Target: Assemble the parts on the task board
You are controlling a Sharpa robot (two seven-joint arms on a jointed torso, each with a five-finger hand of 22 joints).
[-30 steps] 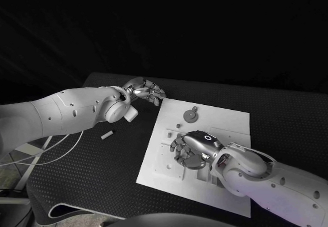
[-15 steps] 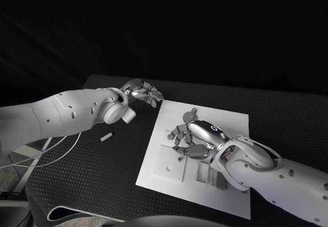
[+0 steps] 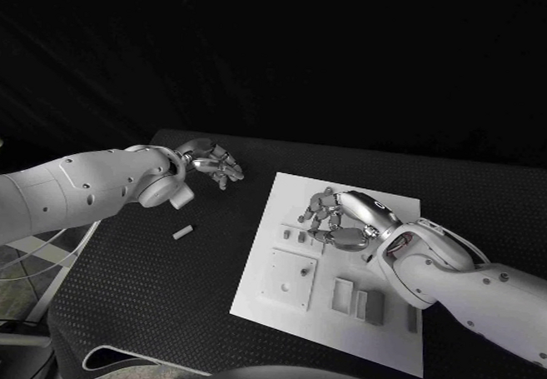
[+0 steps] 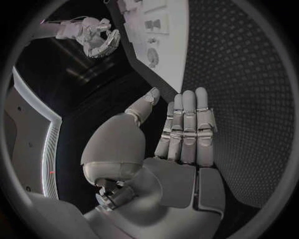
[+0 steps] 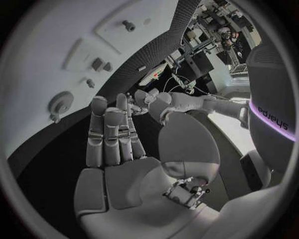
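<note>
Your left hand (image 3: 212,162) hangs over the table (image 3: 162,286), your right hand (image 3: 332,216) over the task board (image 3: 323,325); both empty, fingers partly curled.

Probably a robotics lab, black table (image 3: 161,311), white task board (image 3: 400,202), cluttered benches behind

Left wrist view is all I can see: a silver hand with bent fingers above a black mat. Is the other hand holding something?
Observer: No. The right wrist view shows the right hand with bent fingers and nothing in its palm.
Operator: Where is it?
Observer: In the head view it is over the far part of the task board.
Operator: Is anything lying off that board?
Observer: Yes. A small pale piece lies on the black table, nearer the robot than the left hand.
</note>
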